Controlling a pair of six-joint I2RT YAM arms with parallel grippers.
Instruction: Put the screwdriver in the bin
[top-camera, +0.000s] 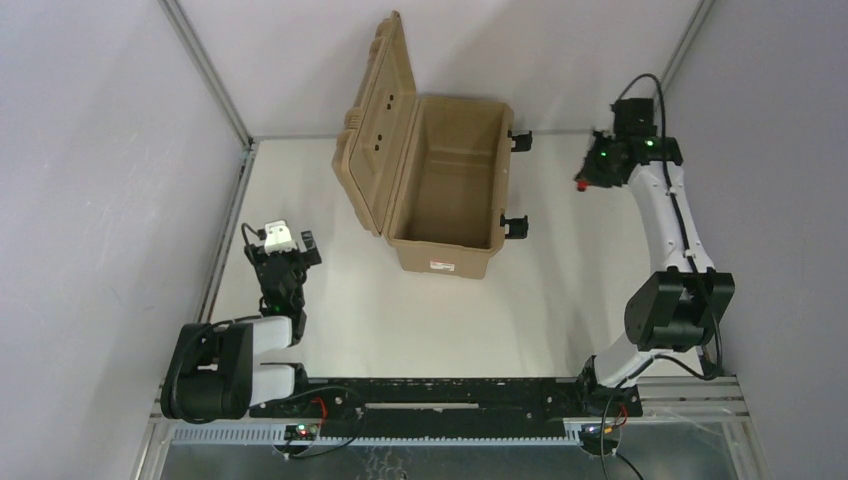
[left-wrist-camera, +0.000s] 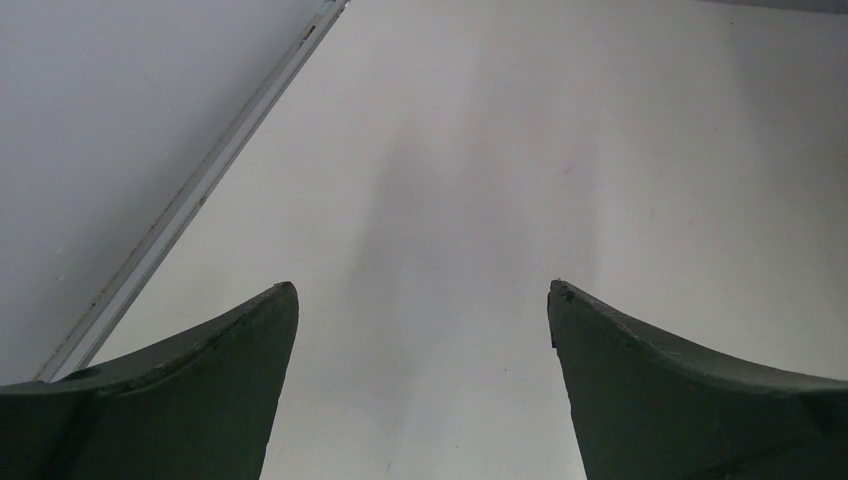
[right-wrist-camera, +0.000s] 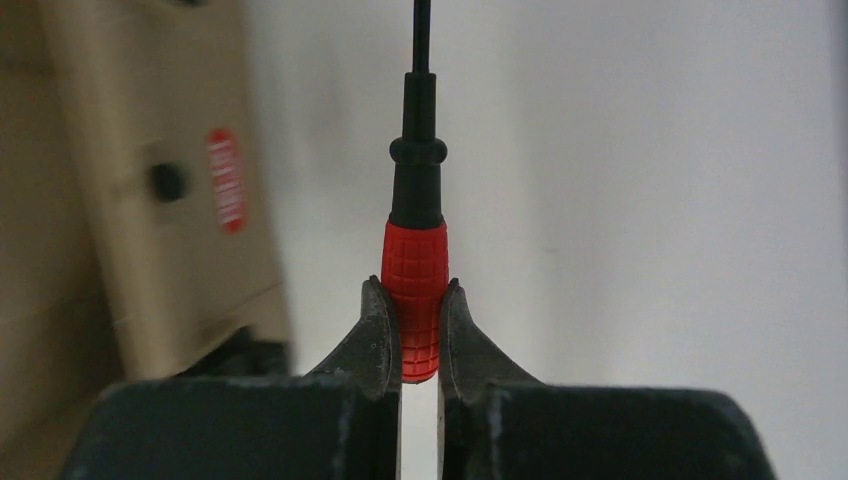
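Right gripper (right-wrist-camera: 412, 325) fingers squeeze the red handle of the screwdriver (right-wrist-camera: 415, 270). Its thin dark shaft sticks out past them. It is to the right of the open tan bin (top-camera: 440, 190), not touching it. Over by the white table (left-wrist-camera: 600, 150), the left gripper (left-wrist-camera: 422, 300) has its fingers wide apart.

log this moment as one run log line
right gripper: shut on small red-handled screwdriver | left gripper: open, empty | tan plastic rectangular bin: lid open, looks empty
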